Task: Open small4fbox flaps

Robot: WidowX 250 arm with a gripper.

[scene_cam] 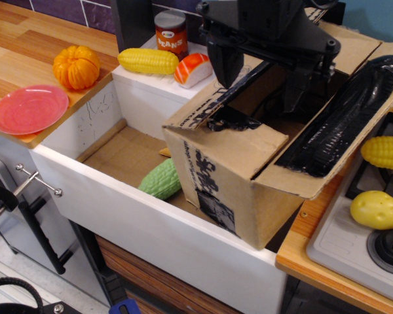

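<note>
The box (249, 176) sits tipped in the sink (150, 235), leaning on the right counter edge by the stove (354, 248). It could slip or tip more if the gripper (259, 72) pushes down hard (it rests on one edge only). The right long flap (350, 124) lies folded out. The near short flap (239, 140) lies almost flat over the top. The arm hangs above the open box. Its two fingers hang spread apart, holding nothing. A green toy (160, 180) lies just beside the box.
</note>
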